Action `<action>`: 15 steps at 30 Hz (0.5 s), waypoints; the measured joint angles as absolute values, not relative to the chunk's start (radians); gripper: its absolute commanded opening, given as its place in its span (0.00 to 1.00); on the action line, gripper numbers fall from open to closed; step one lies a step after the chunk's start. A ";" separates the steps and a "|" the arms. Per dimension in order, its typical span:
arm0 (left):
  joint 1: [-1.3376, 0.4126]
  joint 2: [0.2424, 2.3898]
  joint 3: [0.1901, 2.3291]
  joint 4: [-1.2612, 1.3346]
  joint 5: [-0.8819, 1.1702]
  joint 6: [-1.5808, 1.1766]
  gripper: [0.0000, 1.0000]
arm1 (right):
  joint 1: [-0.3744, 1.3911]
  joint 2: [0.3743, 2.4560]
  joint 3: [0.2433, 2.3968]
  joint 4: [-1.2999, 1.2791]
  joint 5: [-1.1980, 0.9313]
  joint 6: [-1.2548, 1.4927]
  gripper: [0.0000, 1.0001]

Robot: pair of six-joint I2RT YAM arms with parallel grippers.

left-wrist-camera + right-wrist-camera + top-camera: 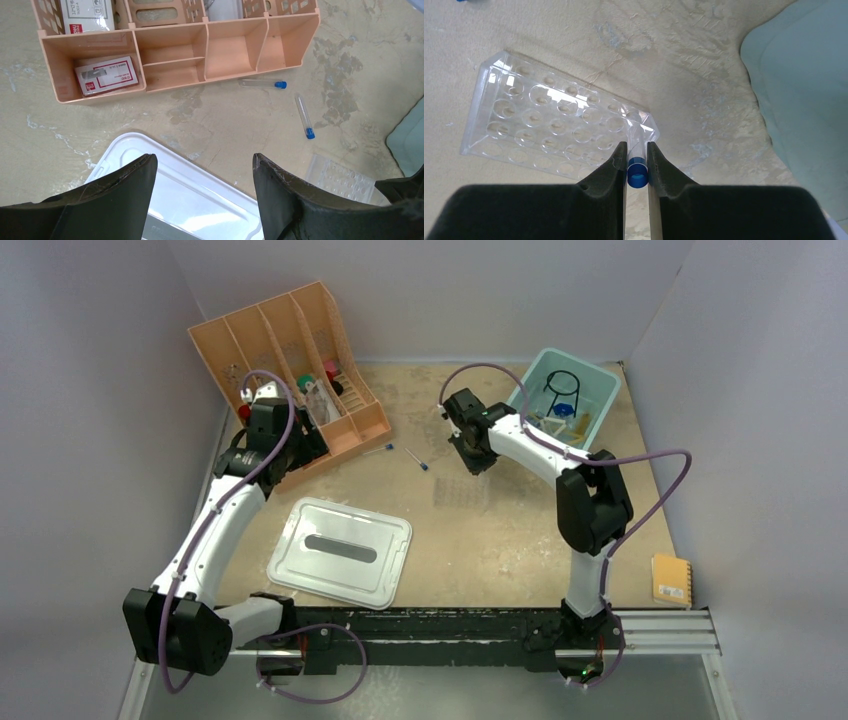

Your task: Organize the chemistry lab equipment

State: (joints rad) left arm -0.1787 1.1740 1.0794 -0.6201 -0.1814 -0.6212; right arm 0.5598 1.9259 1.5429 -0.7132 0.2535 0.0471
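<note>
- Pinches held tube (637, 172) by its blue cap in right gripper (636, 150), fingers nearly together; aims clear end at near corner of clear tube rack (549, 130); cannot tell whether tip touches rack.
- Places rack flat on table (704, 65), between lid (340, 530) and teal bin (585, 367).
- Logs two loose tubes (305, 116), blue-capped, lying apart on table near peach organizer (230, 50).
- Notes black wire ring (563, 383) inside bin.
- Shows left gripper (204, 160) spread wide, holding nothing, above lid edge.
</note>
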 measured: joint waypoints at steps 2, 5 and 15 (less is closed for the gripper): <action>-0.179 1.169 1.072 -0.618 -0.181 -0.626 0.69 | 0.560 1.926 1.541 -0.701 0.252 0.062 0.09; -0.179 1.164 1.064 -0.618 -0.181 -0.627 0.69 | 0.560 1.923 1.533 -0.693 0.252 0.081 0.10; -0.179 1.164 1.062 -0.616 -0.179 -0.628 0.69 | 0.533 1.888 1.482 -0.652 0.228 0.167 0.11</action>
State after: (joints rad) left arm -0.1787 1.1645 1.0618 -0.6159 -0.1787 -0.6277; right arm 0.5331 1.8881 1.4822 -0.6518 0.2279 0.1673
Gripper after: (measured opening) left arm 0.689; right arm 0.183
